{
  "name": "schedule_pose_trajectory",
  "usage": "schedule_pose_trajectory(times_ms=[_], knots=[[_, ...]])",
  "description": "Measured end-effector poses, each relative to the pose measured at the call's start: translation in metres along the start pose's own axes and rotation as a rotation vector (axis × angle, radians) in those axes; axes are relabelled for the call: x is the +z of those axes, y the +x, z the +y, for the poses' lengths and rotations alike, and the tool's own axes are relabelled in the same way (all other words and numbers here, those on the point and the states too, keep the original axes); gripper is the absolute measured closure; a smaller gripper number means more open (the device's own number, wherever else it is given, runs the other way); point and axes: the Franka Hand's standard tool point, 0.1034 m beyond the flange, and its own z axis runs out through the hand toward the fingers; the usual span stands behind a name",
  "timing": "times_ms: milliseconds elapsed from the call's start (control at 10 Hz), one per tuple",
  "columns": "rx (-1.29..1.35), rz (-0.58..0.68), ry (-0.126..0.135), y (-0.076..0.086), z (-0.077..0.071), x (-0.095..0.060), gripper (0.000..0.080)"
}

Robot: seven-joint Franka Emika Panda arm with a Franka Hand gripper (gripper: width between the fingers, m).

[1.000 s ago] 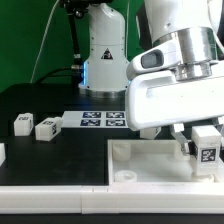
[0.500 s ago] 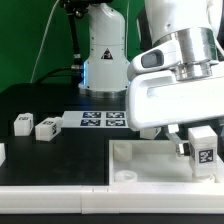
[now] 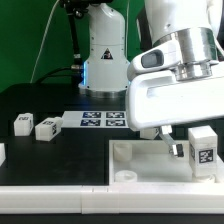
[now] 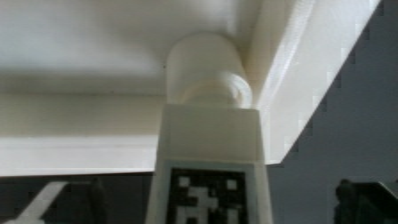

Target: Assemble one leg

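Observation:
A white leg with a black-and-white tag stands upright over the near right corner of the large white tray-like piece. In the wrist view the leg reaches from between my fingers to a round corner socket of that piece, and its far end touches the socket. My gripper straddles the leg. In the wrist view my gripper has its dark fingertips standing apart from the leg on both sides, with gaps showing, so it is open.
Two more legs lie on the black table at the exterior view's left, and a third shows at the left edge. The marker board lies behind the tray. The arm's white base stands at the back.
The leg has hardly moved, and the visible fingertip has moved away from it as my gripper opened. The other legs and the tray have not moved.

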Motion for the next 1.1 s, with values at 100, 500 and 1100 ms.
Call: schedule_pose_trajectory(times_ms=[100, 500, 1100], knots=[[-0.011, -0.024, 0.005, 0.003, 0.0, -0.004, 0.0151], [-0.024, -0.083, 0.019, 0.009, 0.003, -0.017, 0.0151], [0.1, -0.544, 0.089, -0.002, -0.004, -0.027, 0.0151]])
